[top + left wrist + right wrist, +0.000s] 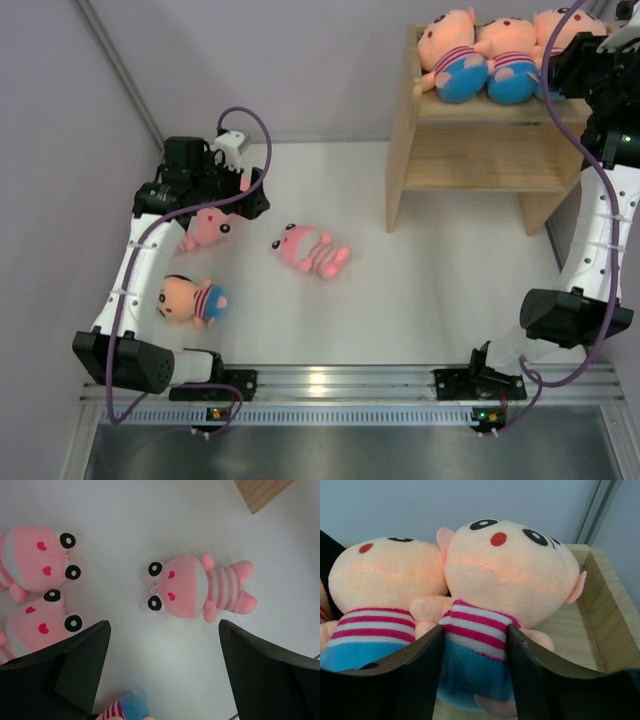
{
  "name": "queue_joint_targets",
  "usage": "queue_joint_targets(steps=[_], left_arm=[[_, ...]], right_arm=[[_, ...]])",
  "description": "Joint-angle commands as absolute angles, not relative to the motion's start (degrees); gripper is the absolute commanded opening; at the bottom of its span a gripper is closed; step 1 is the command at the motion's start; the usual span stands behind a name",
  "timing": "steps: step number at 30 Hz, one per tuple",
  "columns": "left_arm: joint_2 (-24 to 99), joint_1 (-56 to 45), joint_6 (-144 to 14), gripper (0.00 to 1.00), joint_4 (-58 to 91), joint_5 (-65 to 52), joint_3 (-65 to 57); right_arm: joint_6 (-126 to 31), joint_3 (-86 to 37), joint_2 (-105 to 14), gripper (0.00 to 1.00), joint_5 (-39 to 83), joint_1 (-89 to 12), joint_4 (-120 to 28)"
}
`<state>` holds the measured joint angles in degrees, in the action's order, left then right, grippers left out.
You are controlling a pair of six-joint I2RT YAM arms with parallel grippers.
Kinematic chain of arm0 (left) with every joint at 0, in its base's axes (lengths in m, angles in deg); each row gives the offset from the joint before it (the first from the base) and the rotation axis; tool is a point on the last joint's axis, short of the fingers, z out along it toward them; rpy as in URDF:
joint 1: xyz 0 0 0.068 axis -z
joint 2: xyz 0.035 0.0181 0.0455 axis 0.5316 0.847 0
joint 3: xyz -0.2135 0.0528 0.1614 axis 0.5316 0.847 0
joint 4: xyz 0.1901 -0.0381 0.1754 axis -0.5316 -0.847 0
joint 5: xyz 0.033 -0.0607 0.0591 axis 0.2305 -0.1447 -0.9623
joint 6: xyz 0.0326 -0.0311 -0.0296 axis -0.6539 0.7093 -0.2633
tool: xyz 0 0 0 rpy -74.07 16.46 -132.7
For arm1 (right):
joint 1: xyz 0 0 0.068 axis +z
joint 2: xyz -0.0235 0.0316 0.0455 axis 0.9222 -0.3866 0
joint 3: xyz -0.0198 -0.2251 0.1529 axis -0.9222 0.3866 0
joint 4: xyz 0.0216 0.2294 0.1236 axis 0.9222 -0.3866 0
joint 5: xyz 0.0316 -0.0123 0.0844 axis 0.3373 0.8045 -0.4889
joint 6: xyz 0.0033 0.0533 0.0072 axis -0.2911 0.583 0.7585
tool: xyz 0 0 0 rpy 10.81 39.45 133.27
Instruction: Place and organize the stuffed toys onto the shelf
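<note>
The wooden shelf (470, 150) stands at the far right. Three peach-faced toys lie on its top: left (448, 48), middle (505, 55), right (556, 28). My right gripper (562, 72) is at the right one; in the right wrist view the gripper (476, 630) is half open around that toy's (505, 570) striped body, beside its neighbour (380, 585). My left gripper (215, 200) is open and empty above the table (164, 625). Pink toys lie below it: one (197, 585) ahead, two (35, 557) (37, 622) at the left. A peach toy (190, 300) lies near the left arm.
The shelf's lower tier (480, 172) shows bare wood. A raised rim (607, 620) edges the shelf top to the right of the right-hand toy. A lone pink toy (310, 250) lies mid-table. Grey walls close in at the left and back.
</note>
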<state>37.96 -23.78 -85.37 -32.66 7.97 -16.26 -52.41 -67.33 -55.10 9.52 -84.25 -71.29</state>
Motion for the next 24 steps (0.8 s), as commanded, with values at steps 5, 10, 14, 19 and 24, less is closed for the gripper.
queue_joint_targets(steps=[5, 10, 14, 19, 24], left_arm=[[37.4, -23.9, -87.6, 0.95, -31.3, 6.9, -15.8], [40.2, -23.9, -89.1, 0.95, -31.2, 0.4, -14.2], [42.4, -23.9, -92.0, 0.94, -31.2, -8.3, -12.2], [44.8, -24.6, -94.9, 0.93, -31.1, -20.4, -10.2], [43.5, -31.1, -96.8, 0.93, -31.5, -18.4, -7.2]], right_arm=[[-56.3, -68.8, -52.4, 0.65, 15.7, -83.9, -73.2], [-58.0, -68.3, -50.5, 0.74, 16.9, -83.9, -71.9], [-59.9, -65.2, -48.2, 0.87, 17.0, -83.9, -68.1], [-61.0, -62.2, -44.7, 0.99, 18.6, -83.9, -63.5], [-61.8, -61.3, -42.6, 1.0, 17.9, -83.8, -62.7]])
